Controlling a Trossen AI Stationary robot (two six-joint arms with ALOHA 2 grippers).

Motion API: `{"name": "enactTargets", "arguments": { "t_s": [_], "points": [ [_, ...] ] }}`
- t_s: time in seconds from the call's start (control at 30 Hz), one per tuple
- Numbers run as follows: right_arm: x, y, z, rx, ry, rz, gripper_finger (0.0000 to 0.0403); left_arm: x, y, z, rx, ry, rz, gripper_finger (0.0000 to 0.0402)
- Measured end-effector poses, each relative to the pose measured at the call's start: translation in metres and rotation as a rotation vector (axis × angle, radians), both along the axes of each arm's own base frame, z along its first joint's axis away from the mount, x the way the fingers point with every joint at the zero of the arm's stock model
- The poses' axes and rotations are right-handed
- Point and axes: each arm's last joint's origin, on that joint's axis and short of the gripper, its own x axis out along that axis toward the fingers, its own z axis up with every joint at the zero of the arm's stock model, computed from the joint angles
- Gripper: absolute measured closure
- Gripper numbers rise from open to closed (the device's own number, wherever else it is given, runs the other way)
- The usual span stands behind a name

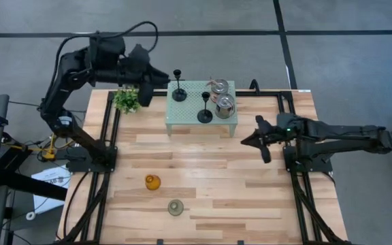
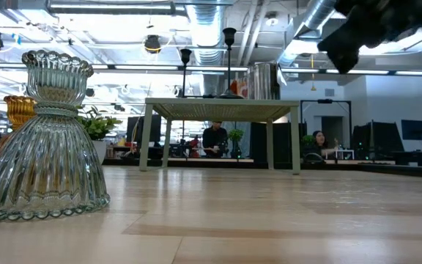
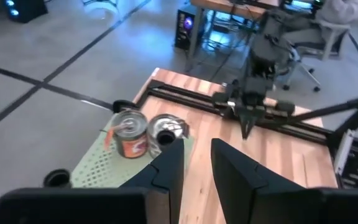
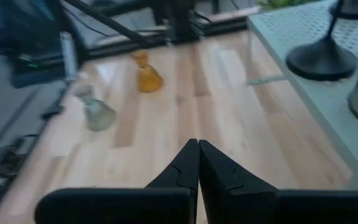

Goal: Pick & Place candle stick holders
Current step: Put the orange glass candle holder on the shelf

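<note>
A pale green perforated stand point(image 1: 190, 114) at the far middle of the table bears two black stemmed holders point(image 1: 179, 86) point(image 1: 205, 109) and two silvery jar-like holders point(image 1: 218, 86) point(image 1: 224, 105) on their bases. The amber glass holder point(image 1: 152, 182) and the pale green glass holder point(image 1: 175, 207) stand on the table near the front; both show in the right wrist view point(image 4: 146, 73) point(image 4: 96, 112). My left gripper point(image 1: 156, 83) is open and empty, raised by the stand's far left corner. My right gripper point(image 1: 248, 141) is shut and empty, right of the stand.
A small green potted plant point(image 1: 126, 100) stands left of the stand, under my left arm. Black rails point(image 1: 107, 136) run along the table's left and right sides. Bare wood lies between the stand and the two glass holders.
</note>
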Motion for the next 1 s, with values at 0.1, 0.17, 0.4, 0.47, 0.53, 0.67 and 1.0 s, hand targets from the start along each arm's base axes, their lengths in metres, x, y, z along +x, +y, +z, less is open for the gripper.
{"name": "enactTargets", "arguments": {
  "t_s": [0.1,0.17,0.4,0.47,0.53,0.67,1.0],
  "points": [
    [-0.014,0.002,0.004,0.024,-0.002,0.02,0.0403,0.009,-0.005,-0.006,0.019,0.034,-0.053,0.0321],
    [-0.024,0.003,0.003,0.054,0.025,0.009,0.0403,0.017,-0.009,-0.013,0.019,0.072,-0.084,0.0321],
    [-0.05,0.004,0.004,0.097,0.035,-0.069,0.0403,0.038,-0.029,-0.046,0.013,0.216,-0.133,0.0358],
    [-0.054,0.004,0.006,0.105,0.009,-0.085,0.0403,0.034,-0.036,-0.053,-0.009,0.232,-0.126,0.0377],
    [-0.057,0.004,0.008,0.099,-0.009,-0.106,0.0403,0.026,-0.043,-0.058,-0.048,0.235,-0.129,0.0394],
    [-0.061,0.004,0.009,0.092,-0.029,-0.119,0.0403,0.005,-0.055,-0.067,-0.194,0.227,-0.127,0.0396],
    [-0.064,0.003,0.005,0.134,0.01,-0.175,0.0403,-0.006,-0.074,-0.129,-0.348,0.451,-0.013,0.0396]
  ]
}}
